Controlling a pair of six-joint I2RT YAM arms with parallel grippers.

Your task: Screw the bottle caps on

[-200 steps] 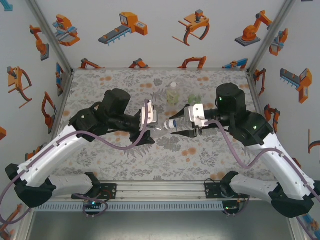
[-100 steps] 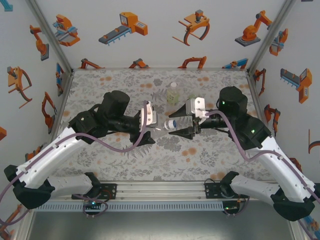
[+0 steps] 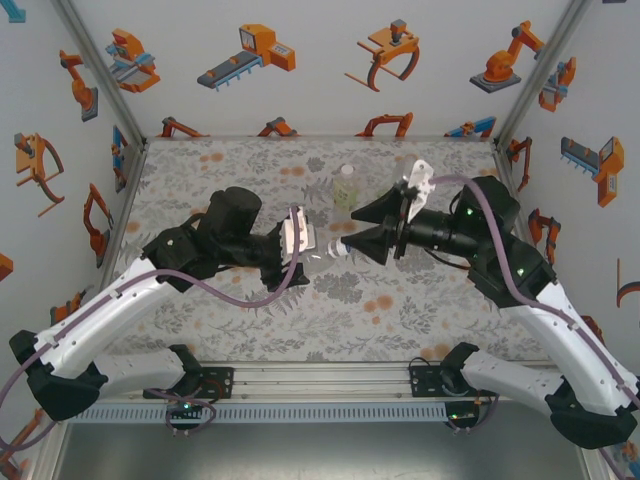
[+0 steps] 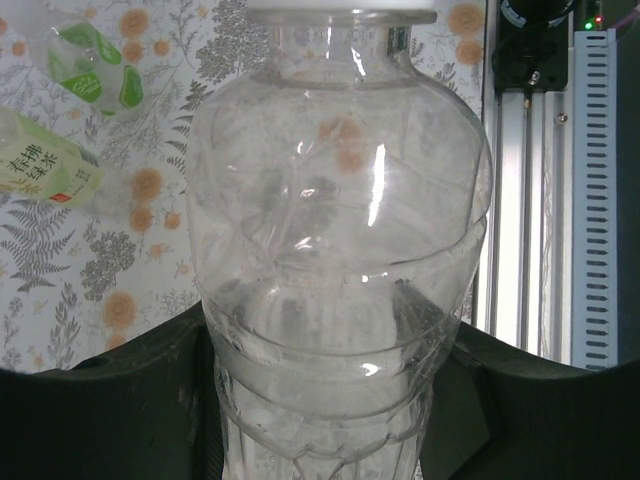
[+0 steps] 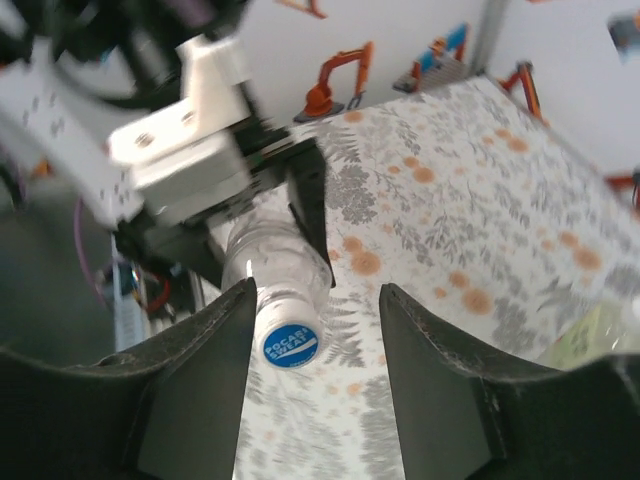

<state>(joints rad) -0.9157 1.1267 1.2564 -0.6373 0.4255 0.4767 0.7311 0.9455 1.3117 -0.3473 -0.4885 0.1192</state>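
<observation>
Seemingly midway: left gripper clamps the clear bottle level at table centre; blue cap sits on its mouth just beyond the spread fingers of the right gripper. Labelled bottle, twelve o'clock: capping unclear.

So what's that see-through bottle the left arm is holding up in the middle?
The clear bottle is thin, ribbed plastic with a rounded shoulder, unlabelled and apparently empty. It lies roughly level above the floral mat, its lower body clamped by the left gripper. Its cap, white-sided with a blue top printed POCARI SWEAT, sits on the neck and points at the right gripper, just beyond the tips of its open fingers; whether they touch it I cannot tell.
</observation>
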